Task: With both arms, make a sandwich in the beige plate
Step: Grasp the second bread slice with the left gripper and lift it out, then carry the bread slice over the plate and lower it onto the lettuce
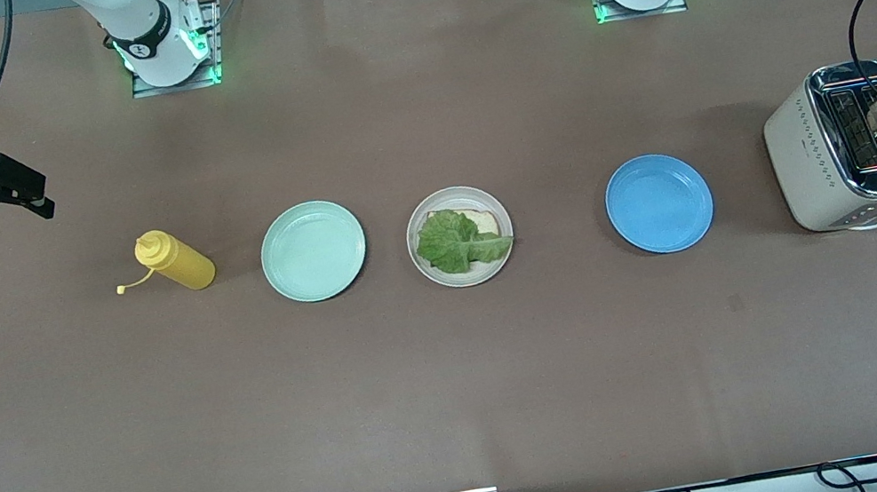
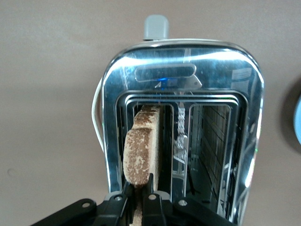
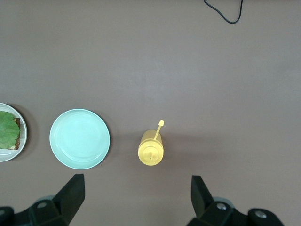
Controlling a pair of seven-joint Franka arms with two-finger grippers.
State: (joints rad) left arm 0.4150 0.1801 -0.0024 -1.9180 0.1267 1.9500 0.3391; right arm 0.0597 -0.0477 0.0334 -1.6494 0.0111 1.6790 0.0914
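My left fingers (image 2: 124, 197) were clamped on the edge of a bread slice (image 2: 138, 157) that stood upright in one slot of the toaster (image 1: 846, 152); the other slot looked empty. That left gripper (image 2: 137, 200) was over the toaster, at the left arm's end of the worktop (image 1: 463, 386). My right gripper (image 1: 18, 189) hung over the right arm's end of the worktop, fingers spread wide apart and holding nothing. That arm was waiting.

The beige plate (image 1: 431, 270) sat mid-worktop between a mint plate (image 1: 313, 251) and a blue plate (image 1: 658, 203), both bare. On the beige plate lay a first bread slice (image 1: 482, 223) with a lettuce leaf (image 1: 456, 243) spread over most of it. A yellow bottle (image 1: 175, 261) stood upright beside the mint plate, toward the right arm's end, its cap hanging off.

By my reckoning the sandwich was about two-thirds built: base and lettuce were in place, and only the top slice was missing. What was left was to draw the slice I held clear of the slot, carry it past the blue plate, and lay it flat on the leaf. I saw nothing here that showed whether sauce was meant to go on.
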